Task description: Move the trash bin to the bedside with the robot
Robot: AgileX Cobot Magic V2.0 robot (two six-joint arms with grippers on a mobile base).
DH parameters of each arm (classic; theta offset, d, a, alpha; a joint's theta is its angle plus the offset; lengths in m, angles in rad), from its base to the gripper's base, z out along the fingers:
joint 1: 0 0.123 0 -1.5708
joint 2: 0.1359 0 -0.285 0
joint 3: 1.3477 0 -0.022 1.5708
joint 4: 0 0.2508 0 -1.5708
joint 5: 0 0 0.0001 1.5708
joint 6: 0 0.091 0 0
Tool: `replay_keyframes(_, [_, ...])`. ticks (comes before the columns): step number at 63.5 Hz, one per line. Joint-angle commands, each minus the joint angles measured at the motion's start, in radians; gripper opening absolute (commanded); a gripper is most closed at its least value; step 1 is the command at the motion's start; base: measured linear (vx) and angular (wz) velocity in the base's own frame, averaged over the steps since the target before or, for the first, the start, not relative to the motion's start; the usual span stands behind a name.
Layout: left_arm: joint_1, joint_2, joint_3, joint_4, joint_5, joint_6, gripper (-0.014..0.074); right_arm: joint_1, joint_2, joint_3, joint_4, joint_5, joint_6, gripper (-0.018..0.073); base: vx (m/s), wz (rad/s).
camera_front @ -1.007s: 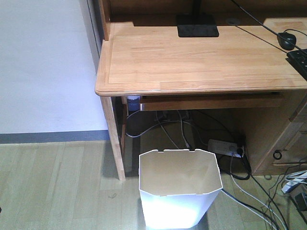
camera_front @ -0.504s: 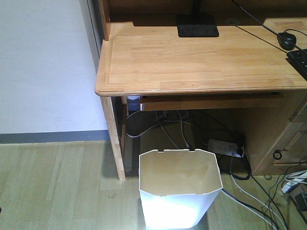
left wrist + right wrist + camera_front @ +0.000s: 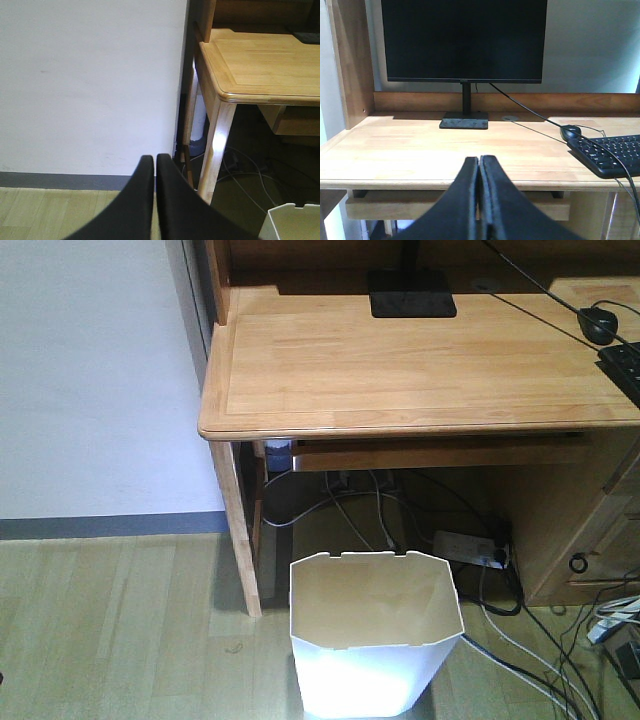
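Trash bin on floor before desk; left claw, right claw clenched, empty.

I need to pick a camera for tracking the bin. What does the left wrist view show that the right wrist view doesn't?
Only the left wrist view: part of the trash bin, the floor. Only the right wrist view: the monitor screen, keyboard, mouse. Both: the desk and a shut hand, the left hand or the right hand.

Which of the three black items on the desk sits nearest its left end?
The monitor stand's flat base, at the back of the desk; the mouse and keyboard both lie far over at the right end.
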Motion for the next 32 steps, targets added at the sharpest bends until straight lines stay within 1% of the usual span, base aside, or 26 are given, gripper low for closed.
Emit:
replay_keyframes(1, [-0.003, -0.014, 0.003, -0.002, -0.066, -0.004, -0.0006, -0.005, -0.011, 0.005, -0.006, -0.116, -0.007, -0.0009, 0.00, 0.00])
replay_keyframes(8, [-0.003, -0.014, 0.003, -0.002, -0.066, -0.004, -0.0006, -0.005, -0.011, 0.000, -0.014, -0.167, -0.040, -0.0009, 0.00, 0.00])
replay_keyframes(17, [-0.003, -0.014, 0.003, -0.002, -0.066, -0.004, -0.0006, -0.005, 0.011, -0.067, -0.014, -0.159, -0.040, -0.0009, 0.00, 0.00])
replay_keyframes(26, [-0.003, -0.014, 0.003, -0.002, -0.066, -0.004, -0.0006, -0.005, 0.111, -0.168, -0.014, -0.126, -0.041, -0.0009, 0.00, 0.00])
replay_keyframes(32, [-0.003, -0.014, 0.003, -0.002, -0.066, -0.004, -0.0006, -0.005, 0.213, -0.248, -0.014, -0.057, -0.041, -0.0009, 0.00, 0.00])
